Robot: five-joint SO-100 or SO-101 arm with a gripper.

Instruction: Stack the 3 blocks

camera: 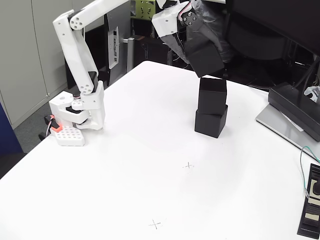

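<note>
Two black blocks stand stacked on the white table [125, 190], the upper block [212, 95] turned slightly on the lower block [210, 123]. A third black block [206, 59] hangs tilted just above the stack, its lower corner close to the upper block's top. My gripper [199, 46] is shut on this third block, reaching down from the top of the fixed view. Whether the held block touches the stack is unclear.
The arm's white base [77, 112] is clamped at the table's left edge. A flat black device on a grey base [292, 107] lies at the right edge, with a small black box [312, 207] and cables near the front right corner. Two pencil crosses [188, 165] mark the table.
</note>
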